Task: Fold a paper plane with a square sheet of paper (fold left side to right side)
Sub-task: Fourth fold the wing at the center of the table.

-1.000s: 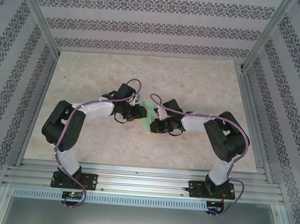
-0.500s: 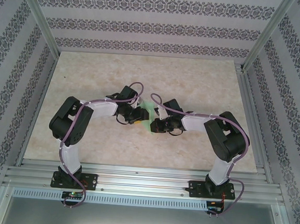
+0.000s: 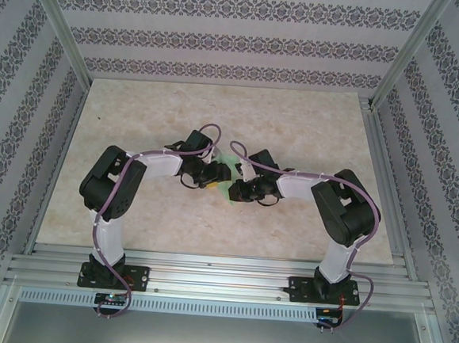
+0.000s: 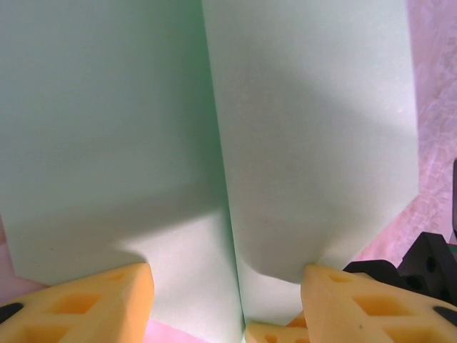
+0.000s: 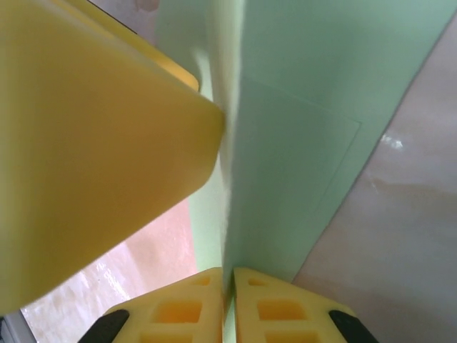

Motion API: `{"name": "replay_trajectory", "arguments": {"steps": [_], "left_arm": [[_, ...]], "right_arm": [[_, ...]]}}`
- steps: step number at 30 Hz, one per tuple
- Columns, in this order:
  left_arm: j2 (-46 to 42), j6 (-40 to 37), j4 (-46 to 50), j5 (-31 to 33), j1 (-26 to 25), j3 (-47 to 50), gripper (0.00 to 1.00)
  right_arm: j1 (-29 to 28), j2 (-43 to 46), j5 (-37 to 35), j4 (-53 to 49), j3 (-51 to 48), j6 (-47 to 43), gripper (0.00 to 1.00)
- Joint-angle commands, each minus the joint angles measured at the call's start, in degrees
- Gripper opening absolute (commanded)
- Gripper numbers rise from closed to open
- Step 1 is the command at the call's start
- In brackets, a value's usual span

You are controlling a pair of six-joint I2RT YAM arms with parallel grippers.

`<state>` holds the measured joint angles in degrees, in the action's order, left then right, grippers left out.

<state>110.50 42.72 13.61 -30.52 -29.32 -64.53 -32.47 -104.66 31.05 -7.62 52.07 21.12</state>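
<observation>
The creased green paper (image 4: 307,128) lies mid-worktop (image 3: 297,121), well away from every edge with bare room all round, the left gripper (image 4: 225,275) spread wide over one end while the right gripper (image 5: 228,275) pinches an upturned fold edge.

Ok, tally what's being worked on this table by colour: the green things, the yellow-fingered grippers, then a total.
green paper: 1
yellow-fingered grippers: 2 (left gripper, right gripper)
Total: 3
</observation>
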Motion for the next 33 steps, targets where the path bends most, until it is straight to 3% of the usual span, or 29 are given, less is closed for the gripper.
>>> {"name": "replay_trajectory", "arguments": {"steps": [1,15,22,33], "left_arm": [[2.5,0.5,1.9,3.6,0.1,-0.5,0.59],[3.2,-0.2,4.3,5.9,0.1,-0.2,0.57],[3.0,-0.2,4.4,5.9,0.1,-0.3,0.56],[3.0,-0.3,4.4,5.9,0.0,-0.2,0.56]], "right_arm": [[0.5,0.1,1.6,-0.3,2.0,-0.2,0.15],[5.5,7.3,5.0,-1.9,2.4,0.4,0.37],[8.5,4.8,6.5,3.3,4.3,5.6,0.36],[7.7,-1.2,7.4,4.8,9.3,7.8,0.32]]}}
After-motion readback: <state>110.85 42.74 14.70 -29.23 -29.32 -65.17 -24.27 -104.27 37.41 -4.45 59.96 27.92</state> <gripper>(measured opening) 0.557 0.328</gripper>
